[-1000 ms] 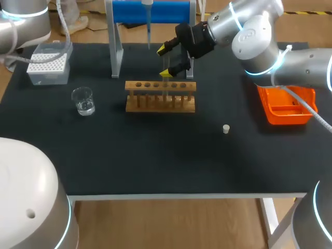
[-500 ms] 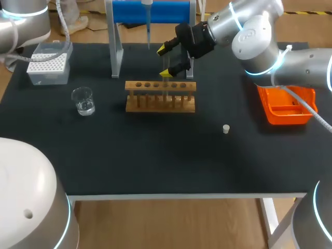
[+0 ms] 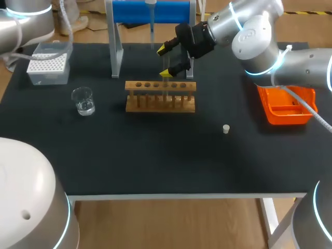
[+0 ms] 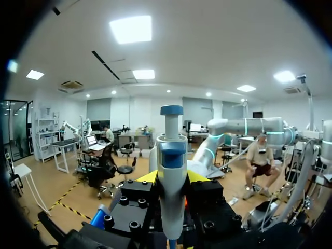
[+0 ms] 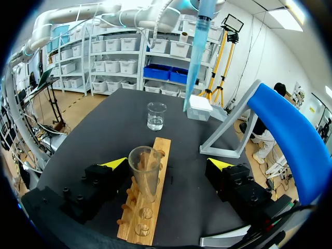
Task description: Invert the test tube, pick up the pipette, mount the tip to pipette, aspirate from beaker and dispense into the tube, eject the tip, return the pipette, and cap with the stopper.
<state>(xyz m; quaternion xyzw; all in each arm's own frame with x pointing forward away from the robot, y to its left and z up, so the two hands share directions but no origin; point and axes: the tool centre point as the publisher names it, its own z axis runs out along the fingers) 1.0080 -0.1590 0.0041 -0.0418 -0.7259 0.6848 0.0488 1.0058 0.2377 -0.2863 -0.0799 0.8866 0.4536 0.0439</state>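
A clear test tube [image 5: 142, 174] stands mouth-up in the wooden rack [image 3: 161, 97], between the wide-apart fingers of my right gripper [image 5: 168, 163], which touch nothing. In the head view that right gripper [image 3: 163, 62] hovers just over the rack's right half, where the test tube [image 3: 165, 85] is faint. My left gripper [image 4: 172, 177] is shut on the blue-and-white pipette [image 4: 171, 192]. The pipette's shaft [image 3: 151, 23] hangs down in front of the blue stand [image 3: 171, 11], above and behind the rack. The small white stopper [image 3: 226, 129] lies on the mat to the right.
A glass beaker [image 3: 83, 100] with some water sits left of the rack. The tip box [image 3: 49, 63] is at the back left. An orange bin [image 3: 287, 105] stands at the right. The stand's grey legs [image 3: 116, 57] rise just behind the rack.
The pipette's shaft has shifted slightly to the right in front of the blue stand. My right arm and the test tube have not moved.
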